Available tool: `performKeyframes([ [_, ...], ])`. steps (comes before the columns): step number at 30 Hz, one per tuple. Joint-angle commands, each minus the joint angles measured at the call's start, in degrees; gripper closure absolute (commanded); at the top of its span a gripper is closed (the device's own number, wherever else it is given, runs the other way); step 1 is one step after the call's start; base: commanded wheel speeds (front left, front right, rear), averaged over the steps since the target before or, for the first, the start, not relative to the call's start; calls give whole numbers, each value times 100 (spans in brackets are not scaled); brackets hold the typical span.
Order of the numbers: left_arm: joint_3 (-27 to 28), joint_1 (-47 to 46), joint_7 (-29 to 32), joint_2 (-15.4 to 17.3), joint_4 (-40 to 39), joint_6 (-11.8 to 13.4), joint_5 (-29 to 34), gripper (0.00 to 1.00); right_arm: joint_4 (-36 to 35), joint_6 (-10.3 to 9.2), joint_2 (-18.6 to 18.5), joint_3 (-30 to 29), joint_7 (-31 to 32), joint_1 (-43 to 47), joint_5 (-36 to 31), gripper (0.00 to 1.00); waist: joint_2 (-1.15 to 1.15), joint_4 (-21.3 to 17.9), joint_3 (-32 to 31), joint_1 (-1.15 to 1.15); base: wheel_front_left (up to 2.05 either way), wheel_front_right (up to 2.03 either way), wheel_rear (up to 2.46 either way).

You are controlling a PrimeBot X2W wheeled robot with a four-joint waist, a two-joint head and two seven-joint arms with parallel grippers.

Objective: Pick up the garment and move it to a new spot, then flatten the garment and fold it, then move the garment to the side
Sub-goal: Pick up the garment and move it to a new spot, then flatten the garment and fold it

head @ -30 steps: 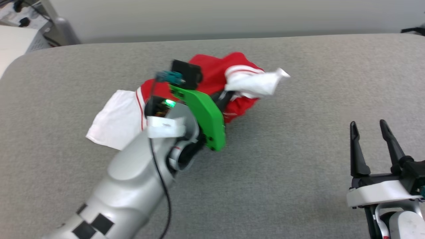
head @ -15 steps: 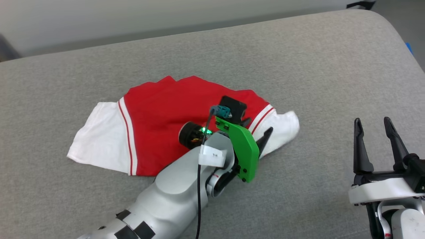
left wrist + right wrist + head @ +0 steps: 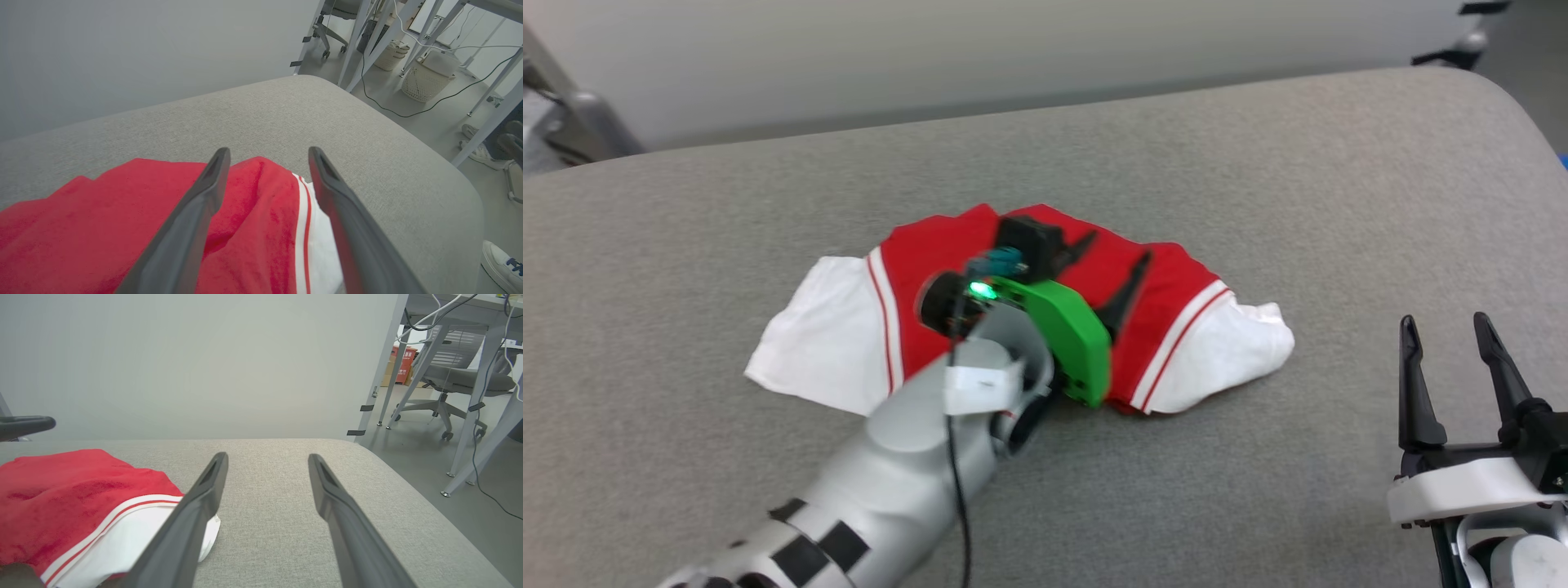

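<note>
a: what's the left hand (image 3: 1119, 247) doing?
b: on my screen its two fingers stand wide apart with nothing pinched between them. it hangs right over the shirt (image 3: 1168, 294). the red cloth lies under both fingers, and the striped seam and one white sleeve (image 3: 322, 261) sit beside the right-hand finger.
a: and the shirt itself?
b: it's spread fairly flat on the grey cushion (image 3: 1258, 163), red body in the middle and a white sleeve at each end. the far sleeve (image 3: 817, 343) pokes out to the left of my left forearm (image 3: 907, 457).
a: right hand (image 3: 1443, 321)?
b: also spread open, and empty. it's over bare cushion, well to the right of the shirt. from its wrist camera the nearer sleeve lies just off its left finger (image 3: 196, 514), ahead and to the left.
</note>
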Motion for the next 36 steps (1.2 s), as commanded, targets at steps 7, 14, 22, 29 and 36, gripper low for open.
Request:
performKeyframes([
  [7,619,129,-492,976,-409,32,215,0,-78,-4,-9,-97,-52,238,-74,0,0,903,-525,0,0,0,0],
  [14,1728,1356,-516,1579,-1836,274,628,0,-184,-4,-9,-190,-52,432,-119,0,0,1159,-656,0,0,0,0],
  [22,2932,3131,-517,1393,-3057,407,1429,0,-230,-4,-9,-170,-52,654,-90,0,0,1244,-700,0,0,0,0],
  [29,3541,3943,-518,982,-3435,211,2180,0,-191,-4,-9,-155,-52,783,-67,0,0,1255,-717,0,0,0,0],
  [36,3892,4080,-518,669,-3468,-15,2544,0,-48,-4,-9,-249,150,795,89,0,0,1283,-665,0,0,0,0],
])
